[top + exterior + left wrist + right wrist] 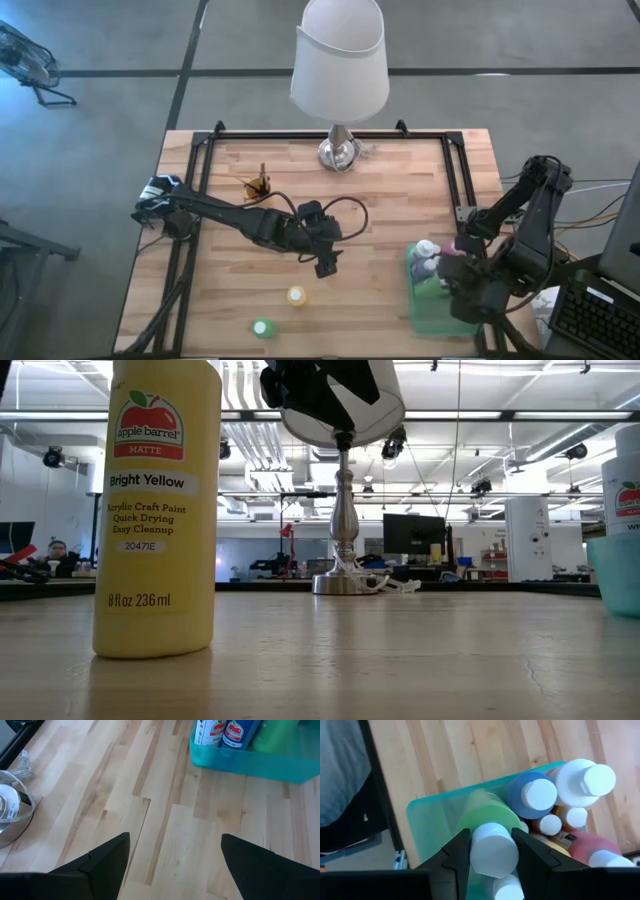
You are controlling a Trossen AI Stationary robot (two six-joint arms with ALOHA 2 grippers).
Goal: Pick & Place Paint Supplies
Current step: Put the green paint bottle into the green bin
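Right pincer point(491, 851) clamps the white cap of a green bottle point(482, 817) over the teal tray point(427, 815). Blue bottle point(532, 795), white bottle point(582, 781), red bottle point(592, 849) crowd beside it. Wooden bench point(470, 750) beyond.

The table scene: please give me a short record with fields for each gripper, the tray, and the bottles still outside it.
left gripper: open, empty, above the table middle
right gripper: shut on green bottle, over the tray
tray: at the table's right edge, holds several bottles
yellow bottle: upright on the table, outside the tray
second green bottle: on the table, near the front edge
lamp: at the back
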